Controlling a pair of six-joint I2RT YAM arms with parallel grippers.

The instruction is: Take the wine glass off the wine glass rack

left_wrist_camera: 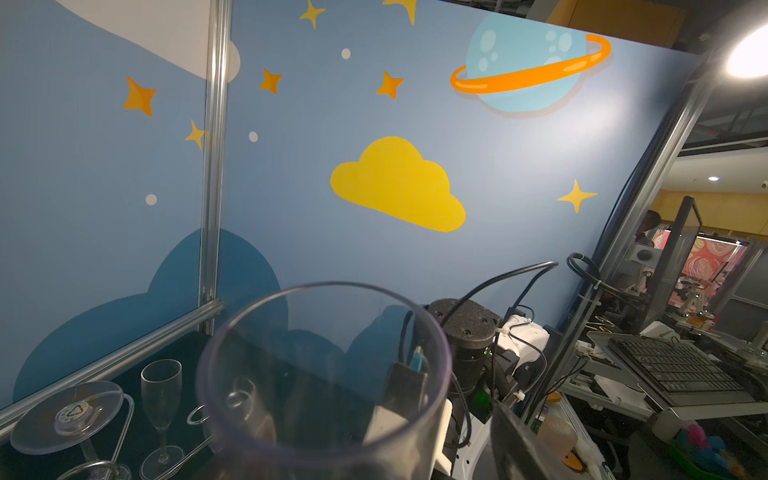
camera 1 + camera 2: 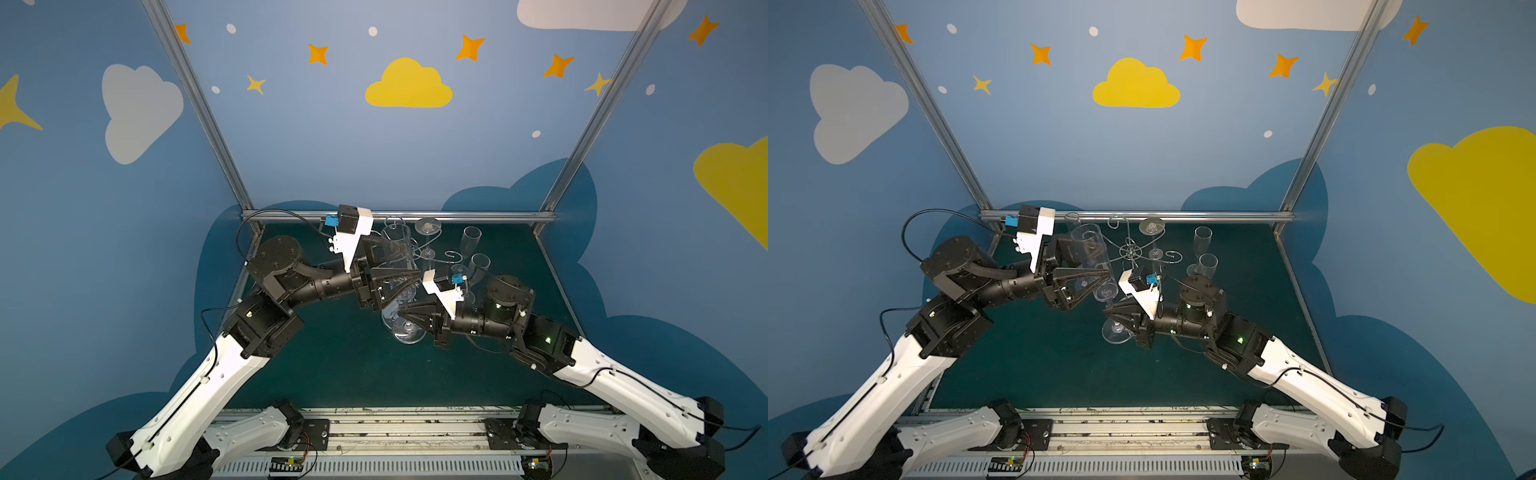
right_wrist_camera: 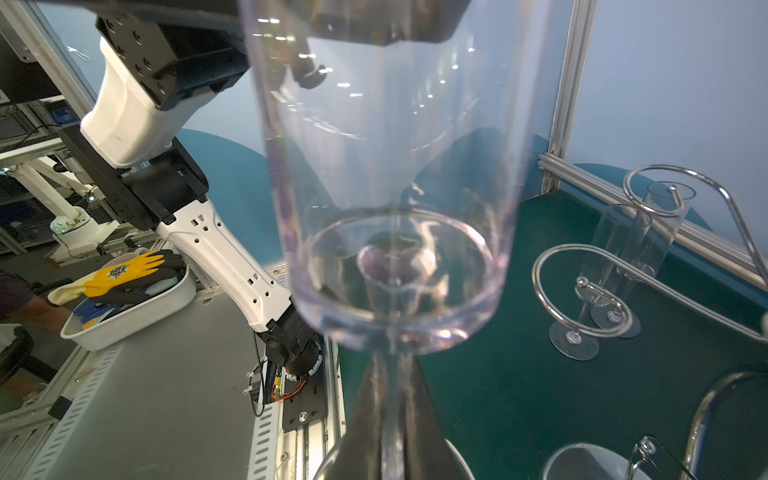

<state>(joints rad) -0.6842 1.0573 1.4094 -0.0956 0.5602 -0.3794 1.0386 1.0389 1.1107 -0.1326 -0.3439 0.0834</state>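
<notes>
A dark green table (image 2: pixel 332 374) is shown in both top views, bounded along its far edge and its sides by aluminium rails (image 2: pixel 399 216). Two clear flutes (image 2: pixel 469 243) are stood upright on their feet, side by side, toward the far right corner. The wine glass rack (image 2: pixel 1131 251) is placed near the middle of the far half, just beside the flutes. Its base is largely hidden.

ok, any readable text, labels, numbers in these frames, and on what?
No legible words or numbers anywhere.
Sticker on hanging glass foot: triangle symbol only, lettering too small.
Yellow glove: dark emblem, blurred.
Keyboard: keys too small to read.
</notes>
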